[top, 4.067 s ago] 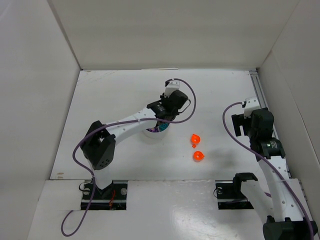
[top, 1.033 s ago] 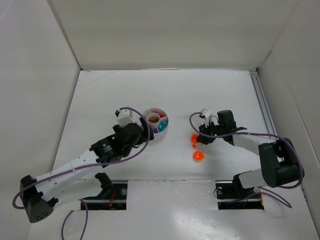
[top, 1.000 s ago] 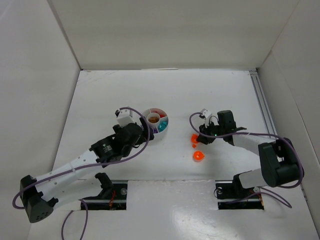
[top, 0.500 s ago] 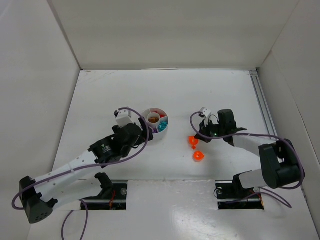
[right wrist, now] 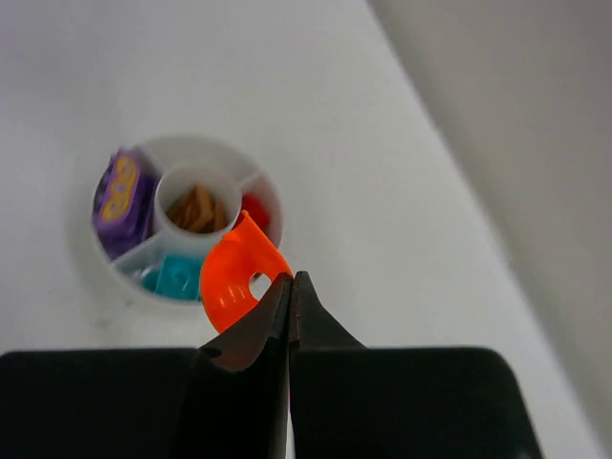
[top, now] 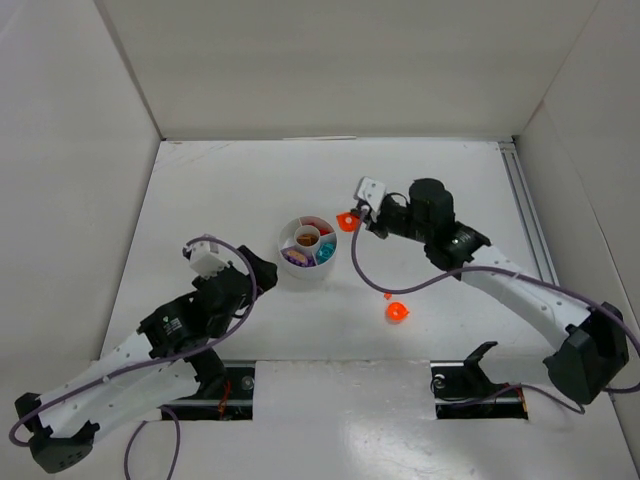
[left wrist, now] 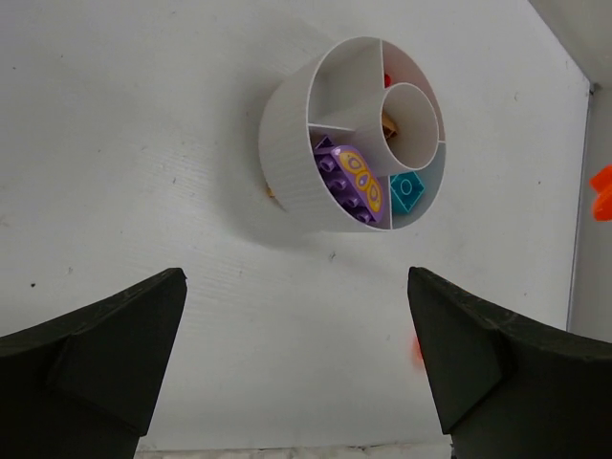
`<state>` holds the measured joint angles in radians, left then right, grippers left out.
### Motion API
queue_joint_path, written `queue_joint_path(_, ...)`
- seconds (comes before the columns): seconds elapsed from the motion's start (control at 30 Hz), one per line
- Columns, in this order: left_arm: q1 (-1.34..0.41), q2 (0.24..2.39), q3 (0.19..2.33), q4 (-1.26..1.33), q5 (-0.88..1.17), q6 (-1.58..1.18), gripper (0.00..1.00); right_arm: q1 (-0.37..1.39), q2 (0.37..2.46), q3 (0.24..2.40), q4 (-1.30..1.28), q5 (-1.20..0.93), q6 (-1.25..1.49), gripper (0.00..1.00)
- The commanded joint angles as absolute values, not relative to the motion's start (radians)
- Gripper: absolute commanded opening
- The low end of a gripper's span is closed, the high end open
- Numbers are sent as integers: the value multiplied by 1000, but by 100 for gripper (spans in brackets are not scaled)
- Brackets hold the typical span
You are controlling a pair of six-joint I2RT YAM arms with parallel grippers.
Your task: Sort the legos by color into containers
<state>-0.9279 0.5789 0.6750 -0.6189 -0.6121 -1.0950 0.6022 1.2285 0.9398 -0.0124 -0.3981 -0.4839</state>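
Observation:
The white divided dish (top: 303, 274) holds purple, teal, red and brown legos in separate sections. My right gripper (top: 355, 220) hangs just right of the dish, shut on a translucent orange rounded lego (top: 346, 222). In the right wrist view that orange lego (right wrist: 234, 275) is pinched at the fingertips (right wrist: 290, 279) above the dish (right wrist: 191, 141). Another orange lego (top: 397, 312) and a tiny orange bit (top: 388, 295) lie on the table. My left gripper (top: 252, 278) stands open and empty below-left of the dish (left wrist: 287, 143), its fingers (left wrist: 143, 316) wide apart.
White walls box in the table on the left, back and right. A metal rail (top: 528, 220) runs along the right edge. The purple cable (top: 400, 288) of the right arm loops over the table near the loose orange pieces.
My right gripper closed on an orange lego, lifted it and carried it up-left toward the dish. The left arm drew back from the dish toward the near left.

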Motion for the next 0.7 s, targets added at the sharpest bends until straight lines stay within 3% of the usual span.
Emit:
queue_joint_path(0.0, -931, 517, 640, -690, -640, -1216, 100, 713, 1334, 1125, 5, -256, -761, 0)
queue_joint_path(0.23, -931, 420, 609, -744, -650, -1285, 100, 771, 1625, 1389, 18, -434, -1057, 0)
queue_joint_path(0.67, -931, 402, 650, -831, -732, -1361, 100, 815, 1905, 1522, 18, -493, -1036, 0)
